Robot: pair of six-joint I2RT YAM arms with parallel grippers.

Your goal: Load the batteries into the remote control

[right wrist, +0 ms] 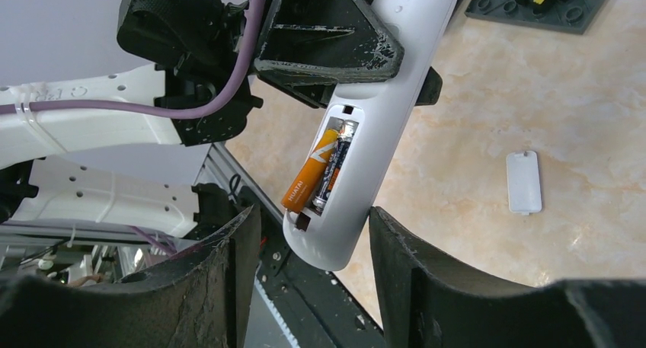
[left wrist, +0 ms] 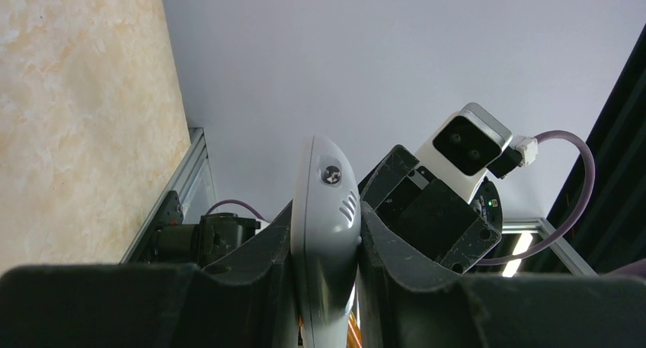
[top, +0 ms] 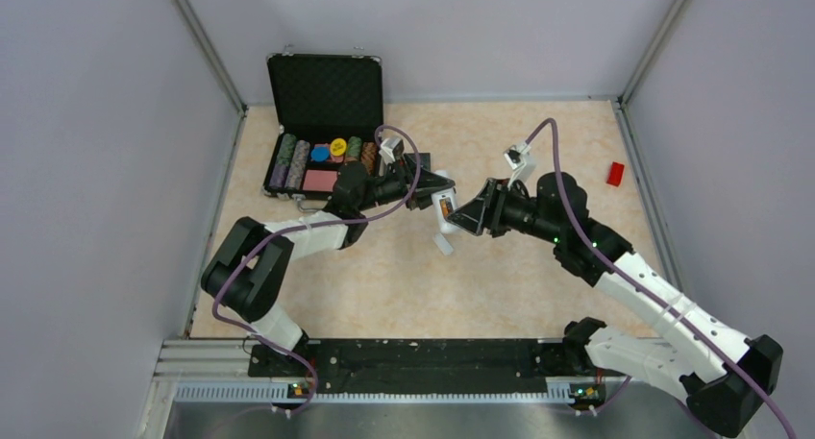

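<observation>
My left gripper (top: 432, 193) is shut on the white remote control (top: 444, 211) and holds it above the table; in the left wrist view the remote control (left wrist: 324, 241) is pinched edge-on between the left gripper (left wrist: 327, 207) jaws. Its back compartment is uncovered, with the orange battery (right wrist: 311, 171) lying askew, its lower end sticking out, beside the dark battery (right wrist: 332, 173) seated further in. My right gripper (right wrist: 314, 218) is open, its jaws on either side of the remote control (right wrist: 381, 135) lower end with gaps on both sides; from above the right gripper (top: 463, 216) faces the left.
The white battery cover (right wrist: 524, 182) lies on the table below the remote. An open black case (top: 325, 122) of coloured chips stands at the back left. A red block (top: 615, 173) lies at the right, and a dark tile (right wrist: 541, 1) sits behind the grippers.
</observation>
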